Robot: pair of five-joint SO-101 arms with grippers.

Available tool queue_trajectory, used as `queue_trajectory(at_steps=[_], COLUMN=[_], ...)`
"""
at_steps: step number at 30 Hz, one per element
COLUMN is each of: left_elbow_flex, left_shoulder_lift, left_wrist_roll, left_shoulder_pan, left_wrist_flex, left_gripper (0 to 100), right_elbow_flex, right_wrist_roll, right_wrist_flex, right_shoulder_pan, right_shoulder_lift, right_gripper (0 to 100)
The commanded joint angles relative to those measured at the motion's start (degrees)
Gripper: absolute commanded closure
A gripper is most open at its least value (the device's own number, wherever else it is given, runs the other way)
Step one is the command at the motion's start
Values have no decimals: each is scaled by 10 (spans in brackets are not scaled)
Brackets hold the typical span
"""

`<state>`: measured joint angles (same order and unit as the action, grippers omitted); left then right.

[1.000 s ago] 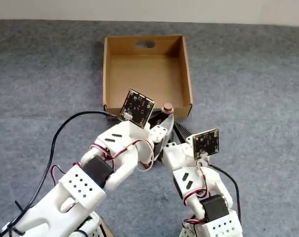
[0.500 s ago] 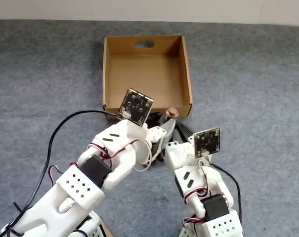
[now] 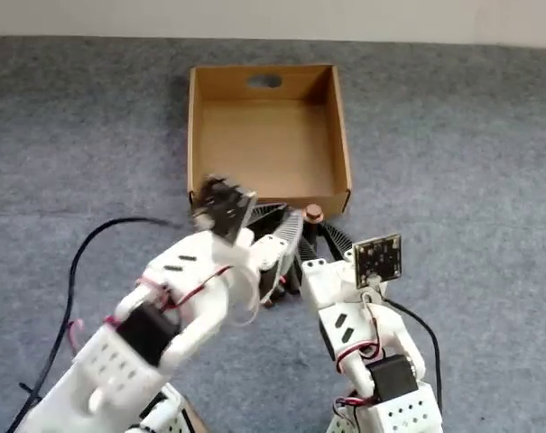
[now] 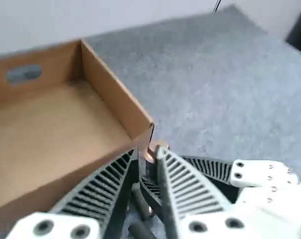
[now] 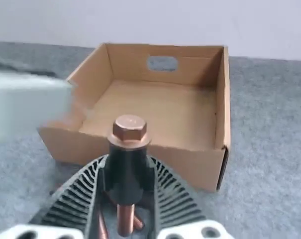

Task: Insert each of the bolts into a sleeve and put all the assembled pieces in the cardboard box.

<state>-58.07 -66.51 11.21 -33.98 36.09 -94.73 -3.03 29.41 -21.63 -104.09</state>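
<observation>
Standing by the table, I see the right gripper [image 5: 126, 165] clenched on a short black tubular sleeve [image 5: 125, 175]. A copper-coloured hex-headed bolt [image 5: 130, 129] is dropped through the sleeve. Its head sits on the sleeve's top rim and its shank pokes out below. The piece is held upright, head up.

From above, the bolt head [image 3: 314, 214] hangs just outside the near wall of the open brown cardboard box [image 3: 193, 135], close to one near corner and not yet over the floor of the box. The box rests on the grey carpet-like table cover [image 3: 453, 162].

The left gripper [image 4: 147, 155] is crowded in right beside the same piece, with the bolt head [image 4: 157, 148] at its tip. Whether that claw is clenched or released I cannot tell.

The assembled piece looks stiff and small, and the metal bolt probably carries most of its weight. I would guess the bolt sits loosely in the sleeve, so tipping it head-down could let it slide out. The sound grip is the one the right claw has, around the sleeve's middle with the head kept uppermost. The smooth sleeve may slip if the squeeze is light. The box looks light enough to shift if an arm knocks its wall on the way over the rim.
</observation>
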Motion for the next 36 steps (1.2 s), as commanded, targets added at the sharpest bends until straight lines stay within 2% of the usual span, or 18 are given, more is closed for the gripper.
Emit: queue_trajectory(at_steps=[1, 3, 6, 12, 13, 15, 17, 19, 23, 28, 36], left_elbow_flex=[8, -5, -47, -172, -198, -248, -276, -290, -292, -320, -331], left_shoulder_lift=[-106, -153, -211, -323, -343, -373, -385, -378, -364, -322, -271], left_wrist_roll=[-4, -6, -5, -25, -71, -211, -332, -374, -345, -270, -207], left_shoulder_pan=[7, 9, 47, 229, 271, 339, 378, 391, 393, 392, 390], left_wrist_flex=[40, 61, 71, 84, 93, 102, 101, 103, 126, 145, 141], left_gripper=[986, 993, 992, 989, 982, 950, 930, 934, 944, 942, 941], right_elbow_flex=[6, 6, 4, 18, 38, 91, 138, 170, 194, 297, 516], right_wrist_roll=[-1, -1, -1, -2, -2, -2, -1, 17, 68, 70, 68], right_wrist_flex=[-15, -15, -14, 41, 63, 119, 163, 177, 175, 196, 224], right_shoulder_pan=[5, 5, 6, 44, 51, 56, 55, 54, 54, 54, 53], right_shoulder_lift=[-9, -9, -9, -9, -6, -4, -4, -4, -3, 48, 356], right_gripper=[990, 990, 990, 990, 990, 990, 989, 988, 988, 988, 988])
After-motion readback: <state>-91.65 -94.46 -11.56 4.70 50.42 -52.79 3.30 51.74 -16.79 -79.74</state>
